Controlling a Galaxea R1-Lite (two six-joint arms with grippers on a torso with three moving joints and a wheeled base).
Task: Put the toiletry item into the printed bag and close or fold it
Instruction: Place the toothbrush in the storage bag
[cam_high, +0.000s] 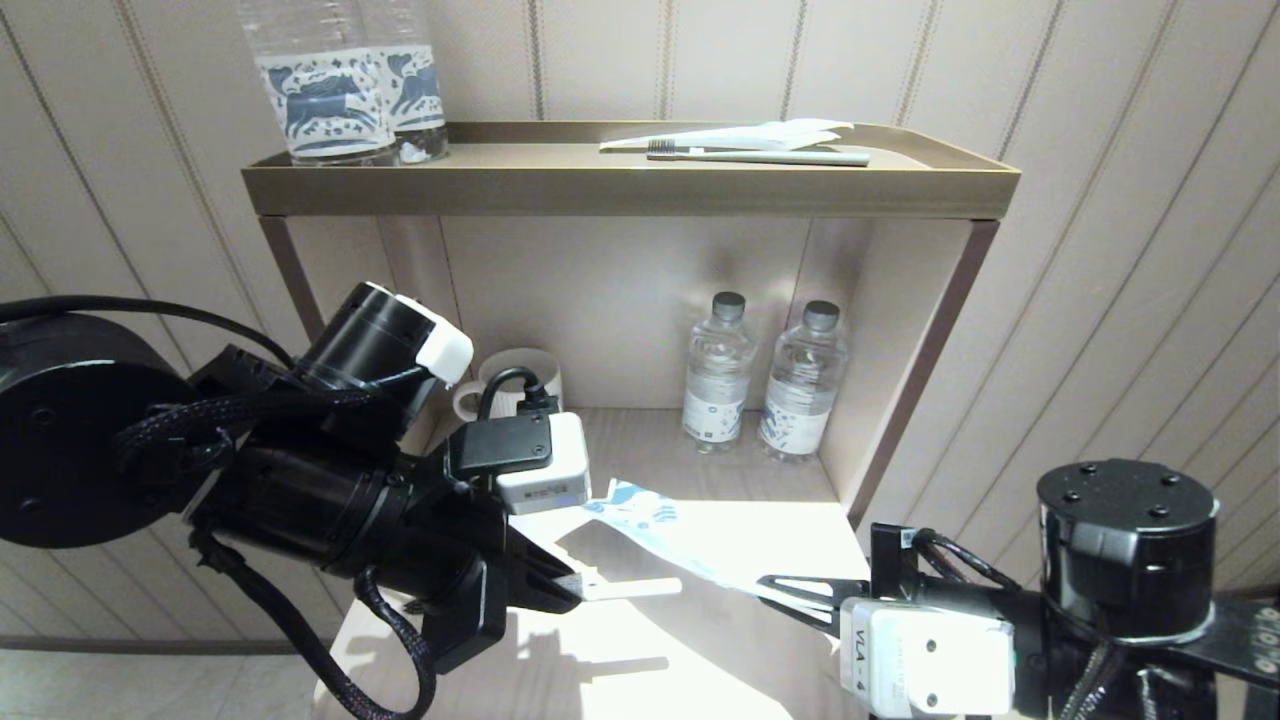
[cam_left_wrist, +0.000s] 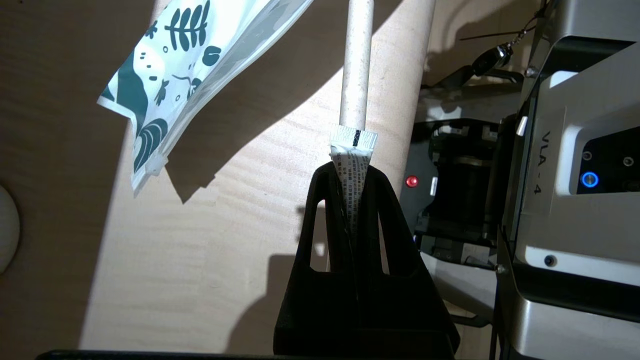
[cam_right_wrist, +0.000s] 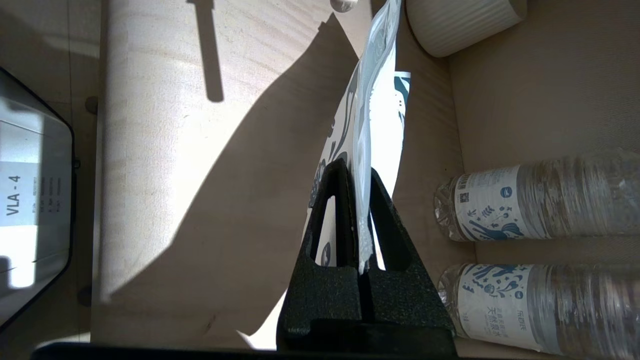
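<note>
I've got the left pincer clamped shut on the crimped end of the small white tube, which sticks out rightward past the tips, over the sunlit tabletop. Right pincer is closed on one end of the printed bag; the bag runs from it far-left, lifted off the surface, just beyond the tube and not touching it. Fine print on the tube isn't readable. Wrist housing reads "VLA - 4". Two labelled bottles stand at the far right.
</note>
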